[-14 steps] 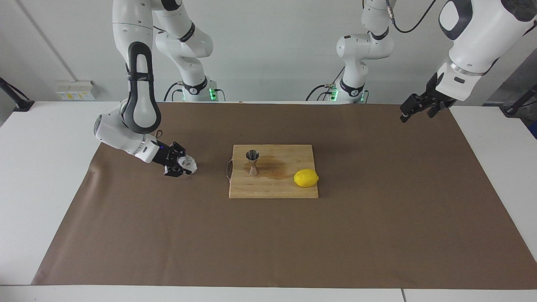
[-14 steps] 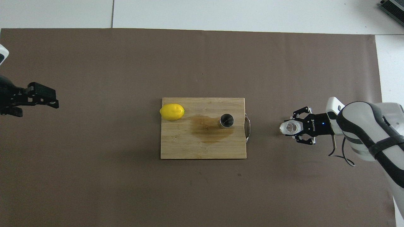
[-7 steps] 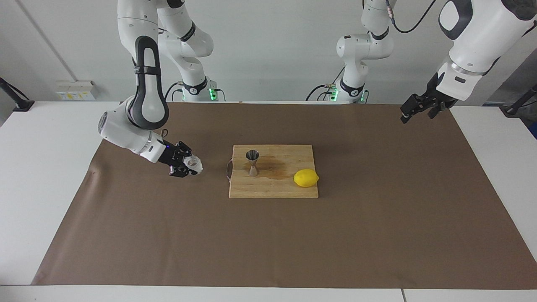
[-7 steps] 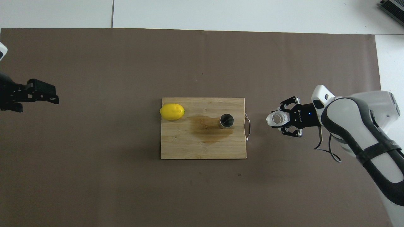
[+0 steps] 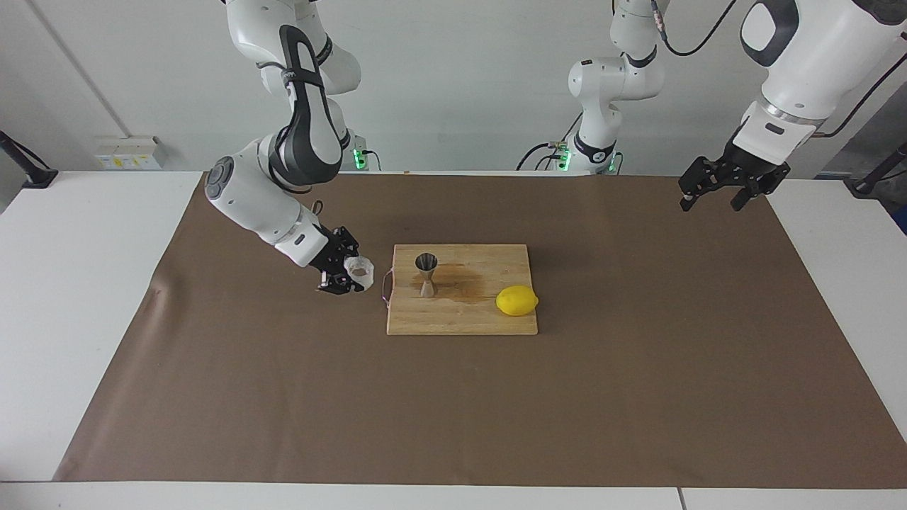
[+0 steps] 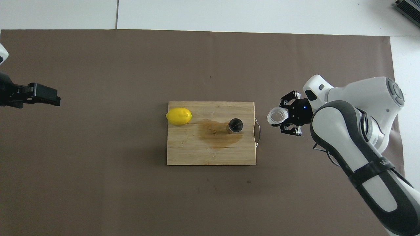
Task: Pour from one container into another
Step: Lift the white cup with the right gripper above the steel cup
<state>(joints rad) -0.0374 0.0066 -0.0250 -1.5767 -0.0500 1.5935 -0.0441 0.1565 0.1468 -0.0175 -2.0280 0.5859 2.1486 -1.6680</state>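
Over the brown mat, just off the board's handle at the right arm's end, your right end effector grips the cup, fingers closed on its sides. You see the cup upright in the overhead view, mouth up, held above the mat and beside the board rather than over it.

On the board your jigger stands upright near the handle edge, its open top dark from above. A wet brown stain spreads across the wood beside it. Your lemon lies on the board toward the left arm's end, well apart from the jigger.

Your left end effector waits in the air over the mat's edge at the left arm's end of the bench, holding nothing; its fingers are spread open.
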